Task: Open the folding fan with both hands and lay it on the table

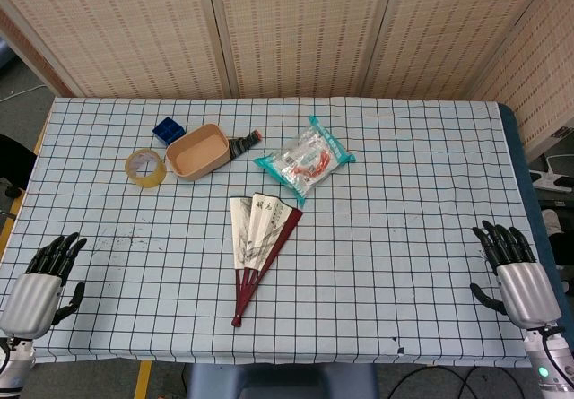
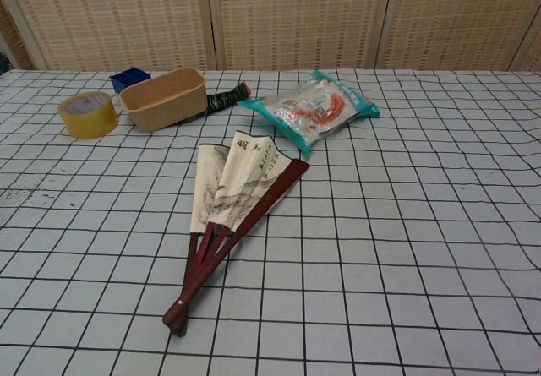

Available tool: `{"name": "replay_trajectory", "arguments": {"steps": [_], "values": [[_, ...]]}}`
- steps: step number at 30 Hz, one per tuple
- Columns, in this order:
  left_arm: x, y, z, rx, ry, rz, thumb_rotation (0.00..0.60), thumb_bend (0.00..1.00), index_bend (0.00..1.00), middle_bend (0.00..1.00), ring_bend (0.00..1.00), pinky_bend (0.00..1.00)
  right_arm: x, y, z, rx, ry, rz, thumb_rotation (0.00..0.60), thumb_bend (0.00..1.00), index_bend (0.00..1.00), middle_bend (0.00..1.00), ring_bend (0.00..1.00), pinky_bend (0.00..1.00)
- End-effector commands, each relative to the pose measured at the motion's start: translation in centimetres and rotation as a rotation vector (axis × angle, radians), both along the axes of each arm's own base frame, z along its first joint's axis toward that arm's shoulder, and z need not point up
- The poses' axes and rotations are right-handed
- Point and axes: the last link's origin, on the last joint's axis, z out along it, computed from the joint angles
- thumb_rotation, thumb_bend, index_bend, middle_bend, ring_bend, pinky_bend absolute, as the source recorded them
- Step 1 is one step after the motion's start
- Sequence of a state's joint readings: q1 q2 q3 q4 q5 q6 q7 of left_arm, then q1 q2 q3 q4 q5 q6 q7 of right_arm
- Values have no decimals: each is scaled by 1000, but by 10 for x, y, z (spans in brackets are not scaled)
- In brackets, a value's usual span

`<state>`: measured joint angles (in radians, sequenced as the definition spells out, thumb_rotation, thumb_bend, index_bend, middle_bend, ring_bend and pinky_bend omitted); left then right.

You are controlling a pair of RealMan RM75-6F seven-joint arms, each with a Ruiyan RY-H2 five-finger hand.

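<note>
Fingers (image 1: 61, 251) spread on both empty hands; one fan (image 1: 260, 247) lies partly open.

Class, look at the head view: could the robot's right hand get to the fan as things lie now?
Probably yes. The right hand hovers open above the table edge, and only bare cloth shows between it and the fan; the packet sits farther back, off that path.

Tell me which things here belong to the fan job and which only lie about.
For the job:
folding fan, partly spread
left hand
right hand

Just lying about:
tape roll
oval box
blue box
plastic packet
</note>
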<state>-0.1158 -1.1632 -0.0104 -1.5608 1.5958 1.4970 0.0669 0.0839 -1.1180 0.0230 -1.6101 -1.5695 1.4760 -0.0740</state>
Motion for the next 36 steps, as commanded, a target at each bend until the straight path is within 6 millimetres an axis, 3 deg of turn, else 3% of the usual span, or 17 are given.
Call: {"name": "replay_trajectory", "arguments": {"steps": [1,9,12,14,23,29,36], "values": [[4,-1,0,13,-15,-32,600,505,0,0,0,128,0,0,-1,-1,4,-2,600,161,0,0,0,0],[2,1,-5,-23,-6,-10,600,501,0,0,0,131,6,-3,-13,27,-5,49,600,161,5,0,0,0],[3,2,-4,-21,-11,-6,600,502,0,0,0,131,12,-7,-21,50,-10,88,600,161,54,0,0,0],[3,5,-2,-11,-27,-4,600,502,0,0,0,131,48,-33,-56,143,51,269,600,161,128,0,0,0],[-3,8,8,16,-48,30,600,500,0,0,0,132,126,-96,-135,289,67,432,600,161,193,0,0,0],[-6,12,10,7,-55,49,600,501,0,0,0,131,159,-118,-181,327,94,495,600,161,252,0,0,0],[-11,14,11,2,-49,74,600,503,0,0,0,131,172,-135,-217,353,123,486,600,161,316,0,0,0]]}}
